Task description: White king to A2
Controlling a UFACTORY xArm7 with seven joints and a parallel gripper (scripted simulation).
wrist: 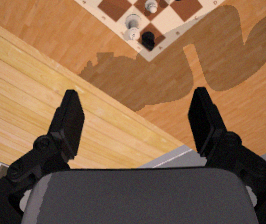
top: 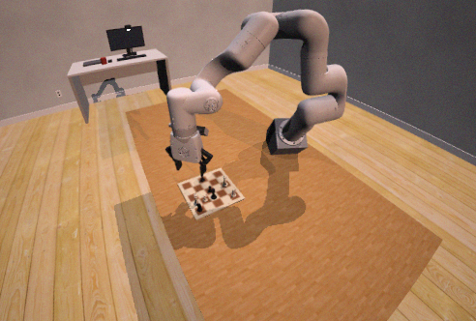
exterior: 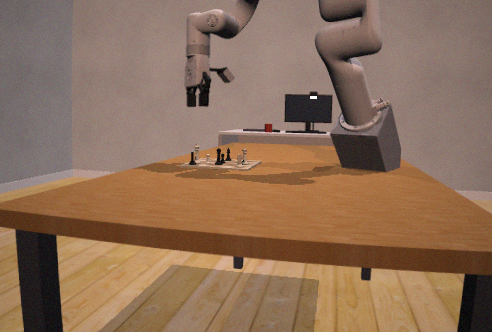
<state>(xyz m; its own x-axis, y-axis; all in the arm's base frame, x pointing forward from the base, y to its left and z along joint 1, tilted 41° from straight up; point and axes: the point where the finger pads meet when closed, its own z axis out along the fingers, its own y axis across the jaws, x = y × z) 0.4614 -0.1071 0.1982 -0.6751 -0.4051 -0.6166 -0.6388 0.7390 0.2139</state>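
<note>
The small chessboard point(top: 209, 198) lies on the brown table and holds several black and white pieces. A tall white piece, which looks like the white king point(exterior: 196, 152), stands near one corner of the board beside a black piece point(exterior: 192, 158). In the wrist view the king point(wrist: 133, 24) stands one square in from the near corner, next to that black piece point(wrist: 148, 39). The board's letters and digits are too small to read. My gripper point(exterior: 198, 97) point(wrist: 136, 101) is open and empty. It hangs high above the table, over the board's edge on the king's side.
The arm's grey base point(top: 286, 141) stands on the table behind the board. The table edge and the wooden floor lie just beyond the board's near corner in the wrist view. A white desk with a monitor point(top: 126, 39) stands far off by the wall.
</note>
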